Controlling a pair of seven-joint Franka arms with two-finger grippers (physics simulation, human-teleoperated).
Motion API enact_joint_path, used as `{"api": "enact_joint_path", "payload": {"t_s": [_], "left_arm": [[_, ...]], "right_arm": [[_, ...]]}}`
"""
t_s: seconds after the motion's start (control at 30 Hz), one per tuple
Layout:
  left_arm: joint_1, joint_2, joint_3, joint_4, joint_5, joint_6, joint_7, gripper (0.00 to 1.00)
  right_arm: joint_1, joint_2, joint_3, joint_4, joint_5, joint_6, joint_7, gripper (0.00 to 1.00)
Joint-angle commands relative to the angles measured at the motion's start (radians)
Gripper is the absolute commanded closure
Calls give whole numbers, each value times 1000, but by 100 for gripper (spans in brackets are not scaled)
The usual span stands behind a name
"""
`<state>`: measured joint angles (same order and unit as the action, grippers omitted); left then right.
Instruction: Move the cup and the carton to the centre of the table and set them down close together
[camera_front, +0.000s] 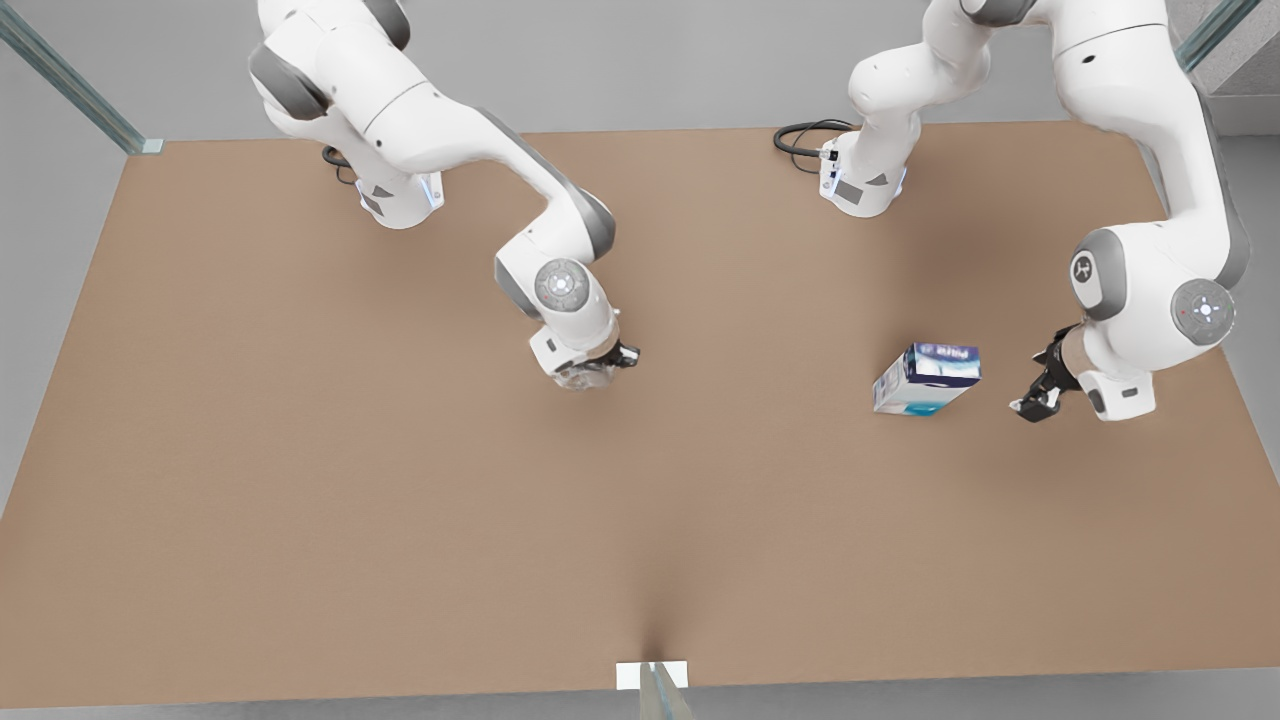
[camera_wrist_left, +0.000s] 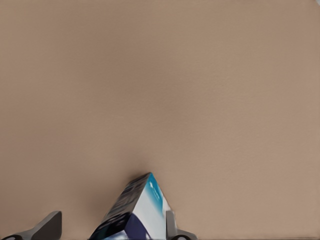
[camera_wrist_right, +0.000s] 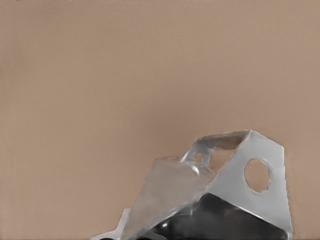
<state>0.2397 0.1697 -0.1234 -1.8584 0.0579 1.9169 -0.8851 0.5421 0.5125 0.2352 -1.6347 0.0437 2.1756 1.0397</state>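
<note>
Right gripper (camera_front: 600, 368) is clamped on the cup (camera_front: 582, 376) and sits near the table's (camera_front: 300, 480) centre, slightly toward the far edge; in the right wrist view the cup (camera_wrist_right: 210, 190) looks tilted between the fingers, and whether its base touches the top I cannot tell. Left gripper (camera_front: 1035, 400) hangs near the right-hand edge as the front view shows it, fingers spread, holding nothing — the carton (camera_front: 927, 379) lies just beside it on the centre side, apart from the fingertips. From the left wrist view the carton (camera_wrist_left: 135, 210) is still ahead of the two fingertips (camera_wrist_left: 47, 226), with a gap between it and them, not yet gripped. Progress: the cup is roughly at its destination but unreleased; the carton is well apart from the cup, probably resting on the table. Left to do — grasp the carton, carry it to the centre, set both down close together.
</note>
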Motion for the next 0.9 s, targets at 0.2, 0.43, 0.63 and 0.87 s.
{"api": "enact_joint_path", "payload": {"t_s": [0.2, 0.43, 0.63, 0.87], "left_arm": [[-25, -110, 24, -226, -12, 151, -83, 0], [-28, -110, -27, -257, -12, 149, -262, 0], [-57, -104, -38, -271, -12, 149, -275, 0], [-59, -98, -38, -297, -13, 151, -276, 0]], "right_arm": [[228, 248, -200, 337, 5, -7, 157, 79], [274, 460, -271, 628, 7, -79, 207, 79], [271, 551, -298, 748, 24, -73, 209, 79], [257, 551, -295, 745, 25, -66, 115, 0]]}}
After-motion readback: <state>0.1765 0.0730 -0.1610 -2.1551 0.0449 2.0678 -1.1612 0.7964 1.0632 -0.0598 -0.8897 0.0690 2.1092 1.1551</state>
